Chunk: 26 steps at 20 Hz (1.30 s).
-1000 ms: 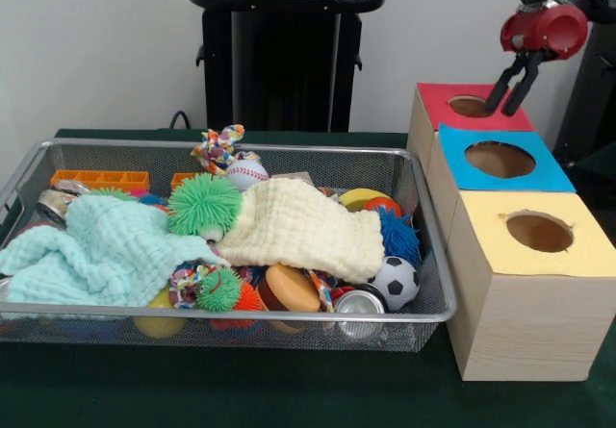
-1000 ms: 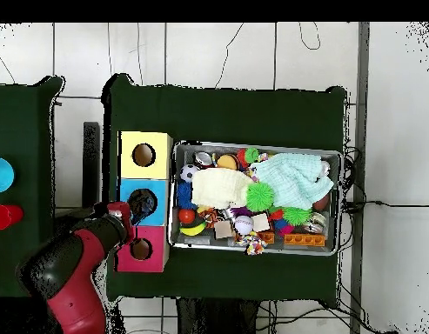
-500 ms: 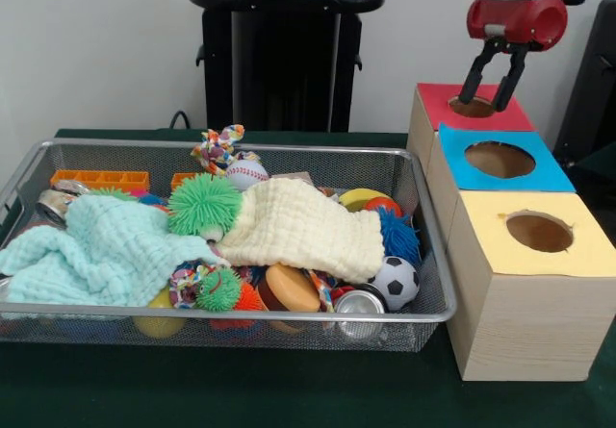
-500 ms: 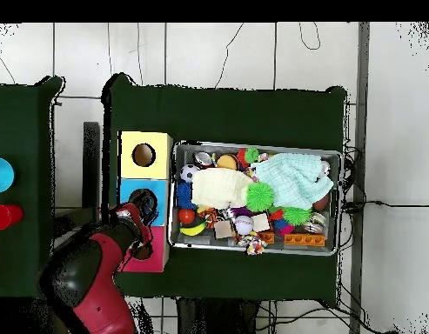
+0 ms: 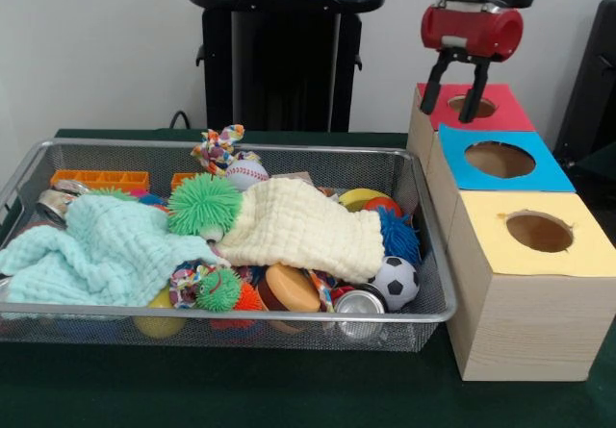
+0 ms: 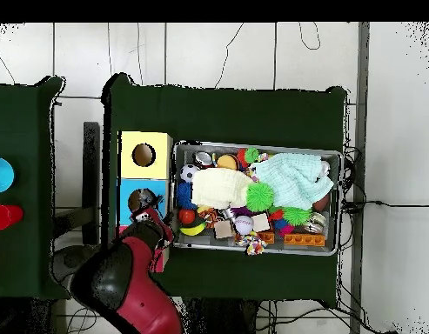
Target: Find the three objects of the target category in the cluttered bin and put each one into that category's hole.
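Note:
My gripper (image 5: 449, 104) hangs open and empty above the left edge of the red-topped box (image 5: 502, 113), close to its hole (image 5: 478, 106). In line with it stand a blue-topped box (image 5: 544, 166) and a yellow-topped box (image 5: 577, 247), each with a round hole. The wire bin (image 5: 221, 311) holds a mint cloth (image 5: 96, 250), a pale yellow cloth (image 5: 298, 226), a green spiky ball (image 5: 204, 205), a baseball (image 5: 247, 171), a soccer ball (image 5: 395, 282), a can (image 5: 358, 303) and more toys. From overhead, my gripper (image 6: 155, 221) covers the red box next to the blue box (image 6: 130, 193).
A blue spiky ball (image 5: 398, 236), an orange disc (image 5: 292, 289), a rope toy (image 5: 218, 146) and an orange block (image 5: 100, 179) also lie in the bin. A blue cup (image 6: 0, 174) and a red cup (image 6: 2, 215) stand on a separate table seen from overhead.
My gripper has left the red box's hole and swung toward the bin, staying open and empty. Nothing in the bin has moved.

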Tool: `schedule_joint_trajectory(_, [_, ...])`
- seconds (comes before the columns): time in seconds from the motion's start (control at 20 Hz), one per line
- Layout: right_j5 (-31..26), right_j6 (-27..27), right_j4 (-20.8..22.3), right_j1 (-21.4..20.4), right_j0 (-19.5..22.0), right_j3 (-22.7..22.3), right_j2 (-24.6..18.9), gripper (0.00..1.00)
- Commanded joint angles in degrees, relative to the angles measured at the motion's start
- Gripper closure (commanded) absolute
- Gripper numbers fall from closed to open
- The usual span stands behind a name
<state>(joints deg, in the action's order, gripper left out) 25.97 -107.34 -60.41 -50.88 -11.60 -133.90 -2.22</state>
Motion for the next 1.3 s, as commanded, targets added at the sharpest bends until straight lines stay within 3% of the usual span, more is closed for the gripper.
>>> schedule_joint_trajectory(0.05, [-13.79,14.65,11.52,-0.8,3.26,-1.14,8.7,0.0])
schedule_joint_trajectory(0.15, [-18.97,16.75,14.28,-1.68,2.31,0.61,13.09,0.0])
schedule_joint_trajectory(0.25, [-21.75,15.27,19.59,-2.14,3.52,2.17,14.38,0.0])
schedule_joint_trajectory(0.45, [-27.12,10.4,25.84,-2.34,0.89,4.83,19.11,0.0])
schedule_joint_trajectory(0.6, [-29.01,6.0,29.65,-1.83,-0.07,6.31,19.73,0.0])
schedule_joint_trajectory(0.85, [-29.49,0.04,33.14,-0.98,-2.21,7.54,20.99,0.0])
schedule_joint_trajectory(1.3, [-31.59,-3.92,35.83,-0.68,-3.95,9.4,23.28,0.0])
